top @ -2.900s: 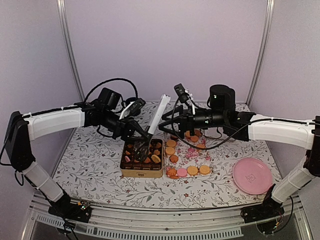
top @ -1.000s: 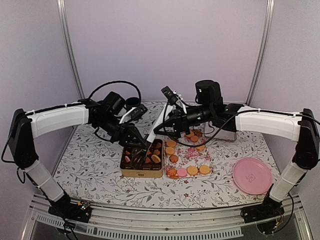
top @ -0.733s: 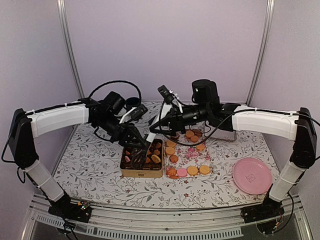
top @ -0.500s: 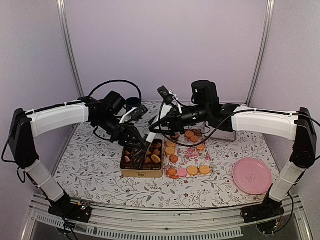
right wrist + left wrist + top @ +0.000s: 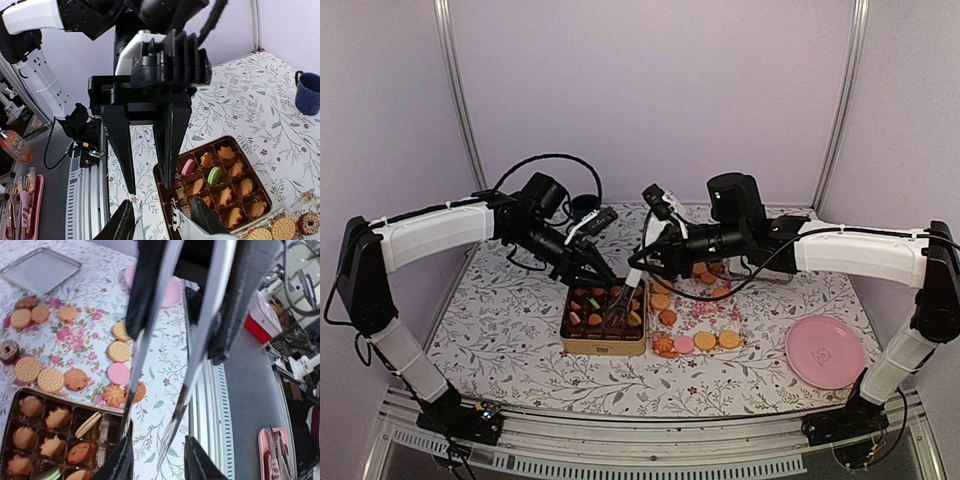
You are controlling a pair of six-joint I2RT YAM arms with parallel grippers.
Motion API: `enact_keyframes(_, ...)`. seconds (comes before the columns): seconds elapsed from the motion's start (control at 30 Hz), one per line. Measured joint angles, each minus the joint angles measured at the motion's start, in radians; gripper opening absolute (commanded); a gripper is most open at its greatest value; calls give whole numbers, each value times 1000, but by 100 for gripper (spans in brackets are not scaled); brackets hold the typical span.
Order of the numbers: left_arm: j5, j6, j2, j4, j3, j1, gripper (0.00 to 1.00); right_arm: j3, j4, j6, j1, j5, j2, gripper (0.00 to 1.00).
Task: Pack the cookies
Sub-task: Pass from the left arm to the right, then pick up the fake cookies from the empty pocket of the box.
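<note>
The right gripper is clamped on a pair of silvery metal tongs. In the left wrist view its two black fingers press on the outer faces of the tongs' arms. The arms are squeezed partway, with a narrow gap between the tips and nothing visible in it.

The tongs slant down and to the left, and their tips hang over the near right part of the open cookie tin. One tip is above the tin's right-hand cells and the other is at its right edge. Whether either tip touches a biscuit cannot be told.

The left gripper hovers just left of the tongs, above the tin. Its black fingers point down with a moderate gap between them and grasp nothing.

The cookies are in two places. Many sit in the brown cells of the tin, mostly golden leaf shapes, with one pink and one green round. One oval biscuit leans slantwise on its edge in a cell near the tongs. The rest lie flat on the floral cloth just right of the tin. These are round and have no long axis. They form a row along the near side, a column beside the tin and a cluster farther back.

A pink plate sits well to the right, and a blue mug stands far behind the tin.
</note>
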Motion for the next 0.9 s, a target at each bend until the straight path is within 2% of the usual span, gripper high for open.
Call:
enact_keyframes(0.27, -90, -18, -17, 32, -16, 113, 47, -15, -12, -21, 17, 182, -58, 38)
enact_keyframes(0.53, -145, -12, -80, 39, -60, 212, 56, -6, -48, -71, 95, 373, -62, 38)
enact_keyframes(0.77, -188, 17, -122, 38, -126, 348, 57, 11, -74, -108, 153, 493, -34, 38)
enact_keyframes(0.9, -212, 37, -139, 40, -159, 380, 57, 11, -82, -123, 170, 536, -19, 37)
